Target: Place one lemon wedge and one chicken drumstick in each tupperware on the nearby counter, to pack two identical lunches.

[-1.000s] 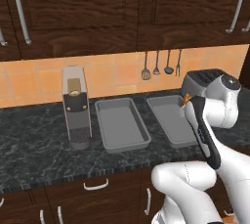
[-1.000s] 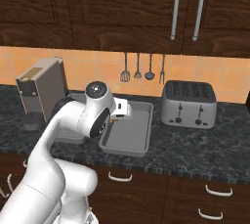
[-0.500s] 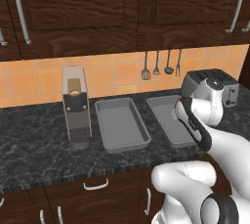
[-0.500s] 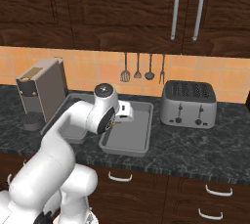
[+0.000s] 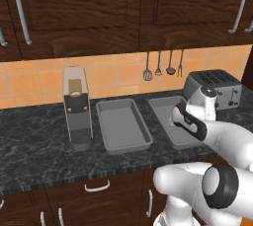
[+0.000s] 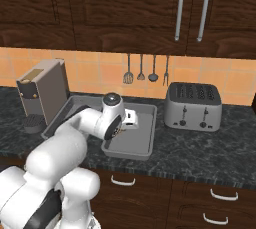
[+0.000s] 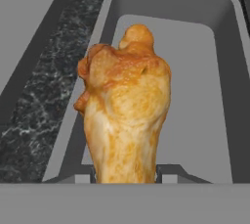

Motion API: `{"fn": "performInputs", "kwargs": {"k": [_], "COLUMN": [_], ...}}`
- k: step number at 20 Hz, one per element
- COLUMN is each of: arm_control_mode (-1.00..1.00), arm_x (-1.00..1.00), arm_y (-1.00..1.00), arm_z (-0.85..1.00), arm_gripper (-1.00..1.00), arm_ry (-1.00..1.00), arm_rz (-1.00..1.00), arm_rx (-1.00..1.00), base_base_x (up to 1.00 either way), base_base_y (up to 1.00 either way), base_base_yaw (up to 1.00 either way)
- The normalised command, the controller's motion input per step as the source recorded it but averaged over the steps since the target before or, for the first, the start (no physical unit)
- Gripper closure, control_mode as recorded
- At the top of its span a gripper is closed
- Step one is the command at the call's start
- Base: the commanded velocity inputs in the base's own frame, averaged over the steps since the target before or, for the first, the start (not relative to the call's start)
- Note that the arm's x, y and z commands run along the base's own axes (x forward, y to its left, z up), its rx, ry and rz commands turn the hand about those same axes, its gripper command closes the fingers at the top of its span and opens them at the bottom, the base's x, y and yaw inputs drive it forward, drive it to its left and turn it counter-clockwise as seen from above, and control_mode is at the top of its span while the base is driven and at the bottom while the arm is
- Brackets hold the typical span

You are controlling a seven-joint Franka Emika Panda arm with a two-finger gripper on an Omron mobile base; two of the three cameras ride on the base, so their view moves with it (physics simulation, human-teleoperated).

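**Drumstick carried out over the right-hand tray**

Since a second ago the arm has swung its hand forward and down, from above the toaster side towards the counter, so that it now hangs over the right-hand tray; the trays and appliances have not shifted.

The chicken drumstick (image 7: 126, 105) stands lengthwise between the gripper (image 7: 125, 173) fingers, narrow end pinched at the tips and the fat golden end pointing away from the hand. The fingers are drawn in close on the meat, clearly holding it. Gripping it by the thin end looks sensible: the bulk hangs free and can be lowered first into the tray.

Beneath it lies the right tray (image 7: 210, 100), grey and bare as far as I can see, its floor right under the drumstick. From the right base camera the hand (image 6: 131, 118) sits over that tray's near-left part, above the floor rather than touching it, I'd judge. The left tray (image 5: 122, 124) lies just beside it, also bare, with no lemon wedge in either.

Outward along the counter (image 5: 34, 151): a coffee machine (image 5: 77, 106) beside the left tray, a toaster (image 6: 193, 106) right of the other, utensils (image 6: 145, 69) hanging on the orange tiles.

My guess is the drop comes next; release low, lest it roll.
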Motion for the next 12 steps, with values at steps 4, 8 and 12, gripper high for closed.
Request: {"fn": "performInputs", "kwargs": {"k": [4, 8, 12], "arm_control_mode": [-1.0, -1.0, -1.0], "arm_x": [0.26, 0.31, 0.32], "arm_y": [-0.04, 0.0, -0.04], "arm_z": [-0.12, -0.25, -0.23], "arm_gripper": [1.0, 1.0, 1.0], "arm_ry": [0.0, 0.0, 0.0], "arm_rz": [0.0, 0.0, 0.0], "arm_rx": [0.0, 0.0, 0.0], "base_base_x": [0.0, 0.0, 0.0], "base_base_y": [0.0, 0.0, 0.0], "base_base_yaw": [0.0, 0.0, 0.0]}}
